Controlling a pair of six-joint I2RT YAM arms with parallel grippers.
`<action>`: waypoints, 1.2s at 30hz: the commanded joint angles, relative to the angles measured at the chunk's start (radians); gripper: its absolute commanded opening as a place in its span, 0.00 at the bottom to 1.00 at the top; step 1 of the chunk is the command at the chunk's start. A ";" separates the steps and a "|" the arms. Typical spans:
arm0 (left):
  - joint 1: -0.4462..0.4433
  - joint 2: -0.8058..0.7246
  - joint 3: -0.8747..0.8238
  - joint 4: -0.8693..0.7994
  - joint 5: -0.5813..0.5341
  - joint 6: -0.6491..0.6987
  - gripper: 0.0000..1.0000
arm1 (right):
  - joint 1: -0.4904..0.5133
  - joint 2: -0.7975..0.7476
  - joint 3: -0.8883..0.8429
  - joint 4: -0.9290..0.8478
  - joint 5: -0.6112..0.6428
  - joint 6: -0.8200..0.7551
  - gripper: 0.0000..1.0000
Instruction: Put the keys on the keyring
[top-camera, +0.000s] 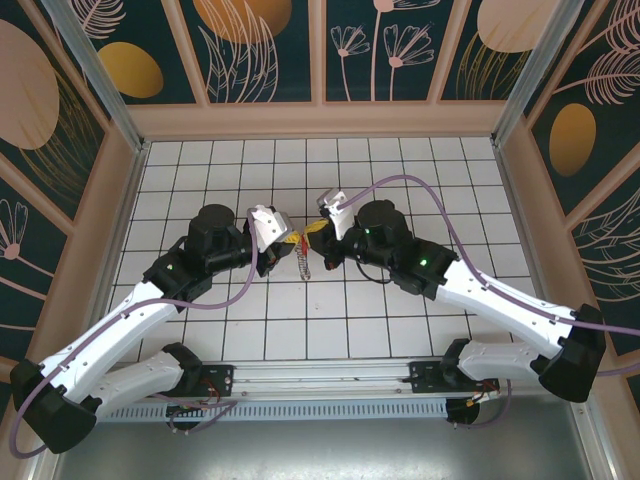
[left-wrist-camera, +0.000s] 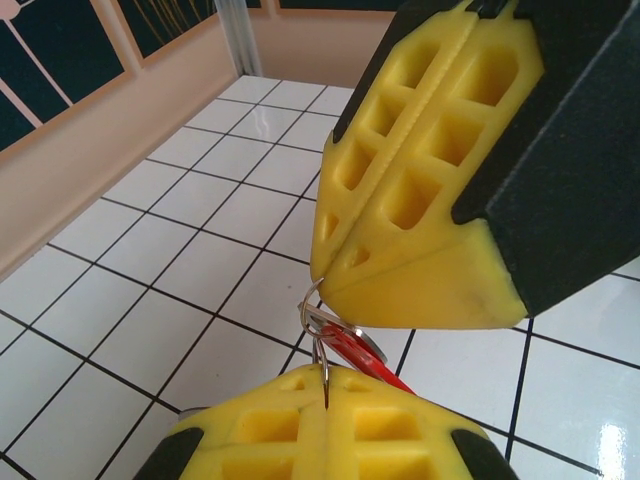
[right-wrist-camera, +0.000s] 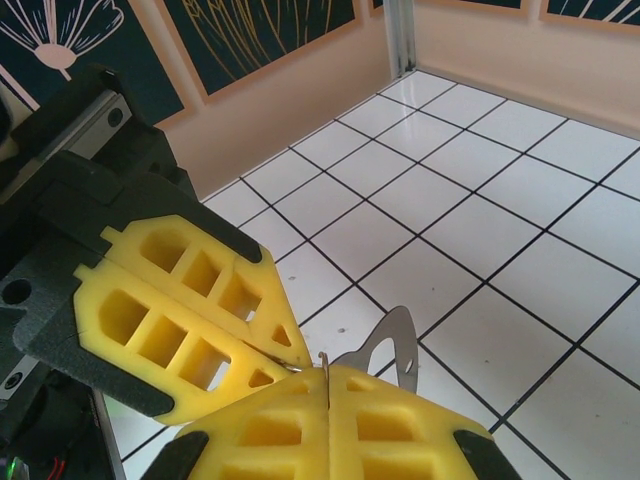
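Note:
Both grippers meet tip to tip above the middle of the tiled floor. My left gripper (top-camera: 290, 239) (left-wrist-camera: 325, 388) is shut on a thin wire of the keyring (left-wrist-camera: 324, 367), which runs up to the tip of the right gripper (left-wrist-camera: 326, 286). A silvery key (left-wrist-camera: 381, 350) with a red tag (left-wrist-camera: 362, 358) hangs on that wire between the two tips. My right gripper (top-camera: 316, 233) (right-wrist-camera: 328, 388) is shut on a thin wire of the keyring, with a flat silvery key head (right-wrist-camera: 406, 340) with a large hole beside its tips. From above, the keyring (top-camera: 303, 260) dangles below the tips as a short strand.
White tiled floor (top-camera: 400, 320) with dark grid lines, enclosed by tan walls (top-camera: 320, 120) at the back and sides. Purple cables (top-camera: 440, 200) loop over the right arm. The arm bases sit on a rail (top-camera: 320, 385) at the near edge.

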 joint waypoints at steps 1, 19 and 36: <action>-0.003 -0.010 0.009 0.047 0.021 0.014 0.00 | -0.009 0.027 -0.015 -0.006 0.026 0.007 0.00; -0.003 -0.005 0.010 0.044 0.022 0.019 0.00 | -0.020 0.030 -0.022 0.014 0.024 0.007 0.00; -0.004 -0.024 0.009 0.060 0.025 0.013 0.00 | -0.035 -0.035 -0.061 0.006 0.007 0.007 0.00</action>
